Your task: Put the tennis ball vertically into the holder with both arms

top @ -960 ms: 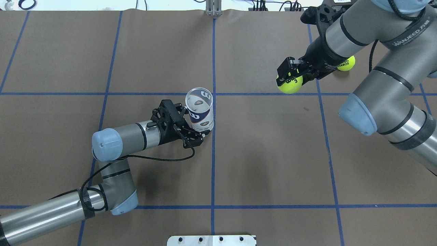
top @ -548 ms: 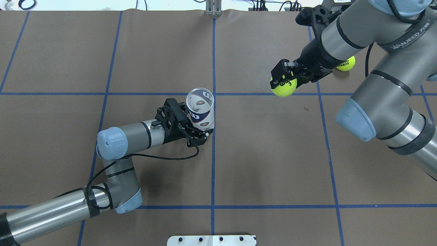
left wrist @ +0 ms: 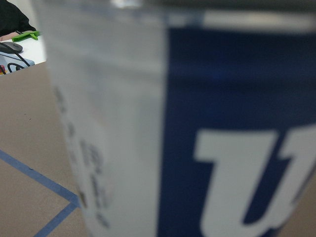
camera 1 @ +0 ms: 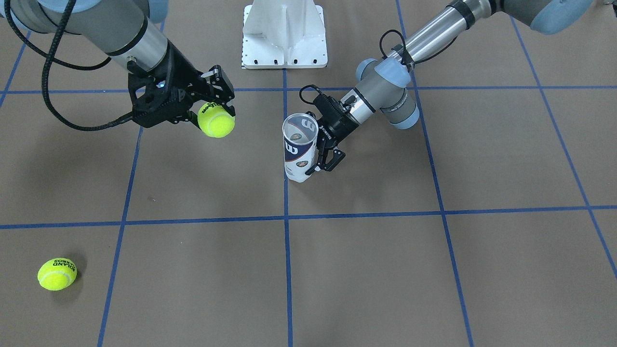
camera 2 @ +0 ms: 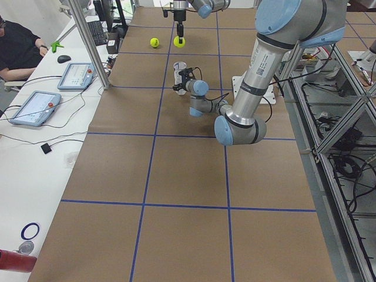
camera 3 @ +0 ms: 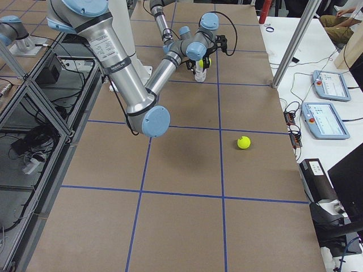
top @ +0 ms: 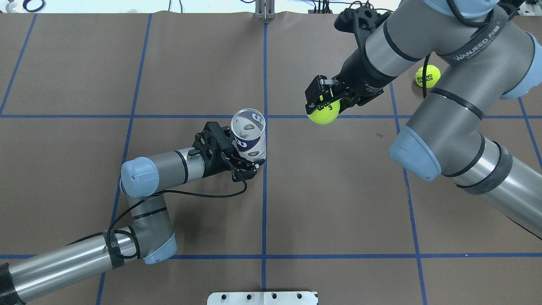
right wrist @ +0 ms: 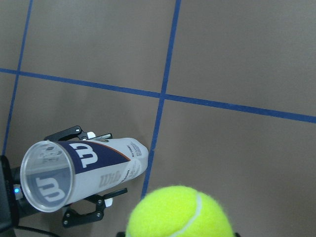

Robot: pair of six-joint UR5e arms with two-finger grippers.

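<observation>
I see the left gripper point(top: 245, 154) open around the upright holder point(top: 247, 135); the right gripper point(top: 324, 101) pinches a ball point(top: 322, 112), raised at the holder's two o'clock in the overhead view.

A robotics lab. The table point(top: 338, 190) bears a blue tape grid point(top: 264, 212); teach pendants point(camera 2: 74, 75) lie on a white desk point(camera 2: 35, 158) well apart from the fingers point(camera 1: 336, 158).

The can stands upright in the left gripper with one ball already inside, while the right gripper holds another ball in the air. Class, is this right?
Not quite. The can is empty: the right wrist view looks into its open mouth and shows no ball inside. The rest holds: it stands upright in the left gripper, while the right gripper holds a ball in the air.
</observation>
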